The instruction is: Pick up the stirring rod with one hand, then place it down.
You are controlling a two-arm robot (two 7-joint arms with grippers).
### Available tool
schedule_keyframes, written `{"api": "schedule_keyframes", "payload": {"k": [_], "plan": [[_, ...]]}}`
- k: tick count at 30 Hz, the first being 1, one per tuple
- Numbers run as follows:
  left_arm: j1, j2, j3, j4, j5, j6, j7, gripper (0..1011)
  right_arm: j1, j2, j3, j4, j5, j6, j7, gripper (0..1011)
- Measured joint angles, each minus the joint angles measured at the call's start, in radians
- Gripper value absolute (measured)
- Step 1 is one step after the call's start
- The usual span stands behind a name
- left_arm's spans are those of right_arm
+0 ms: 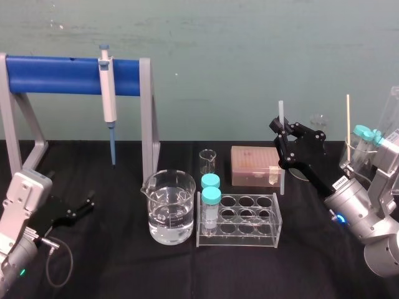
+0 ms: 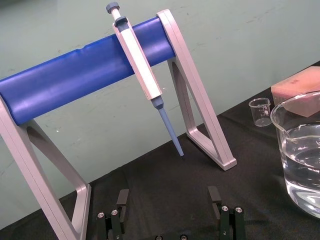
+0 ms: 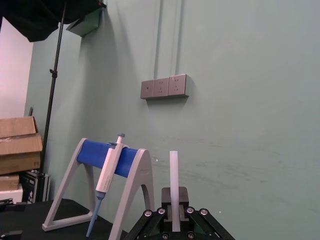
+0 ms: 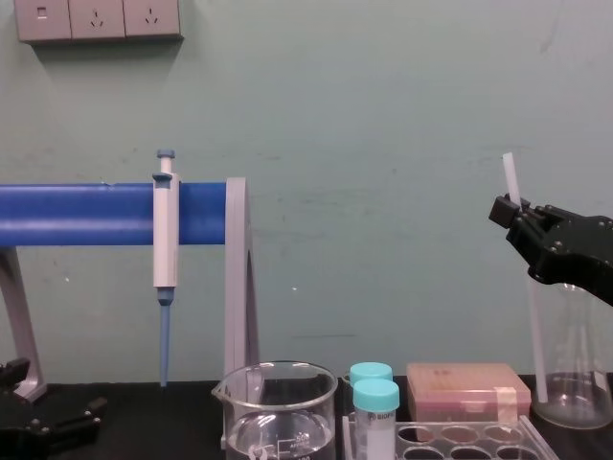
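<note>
My right gripper (image 1: 283,142) sits at the right of the head view, closed around the stirring rod (image 1: 281,112), which stands nearly upright in its grip. The rod's top pokes above my fingers. Its lower end drops beside the pink box (image 1: 252,165), just behind the tube rack (image 1: 240,218). I cannot tell whether that end touches the black surface (image 1: 124,261). In the chest view the rod (image 4: 534,331) runs down near the right edge of the frame, by a glass flask (image 4: 579,383). My left gripper (image 1: 82,208) rests at the lower left, fingers spread apart and holding nothing, facing the pipette (image 2: 142,65) hanging on the blue stand (image 2: 75,80).
</note>
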Motion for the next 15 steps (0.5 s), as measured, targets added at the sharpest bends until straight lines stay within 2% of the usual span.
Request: {"api": "schedule_keyframes", "payload": {"k": [15], "plan": [[0.0,0.0,0.0,0.0,0.0,0.0,0.0,1000,0.0,0.0,0.0,0.0,0.0,0.0,0.0,72]]}}
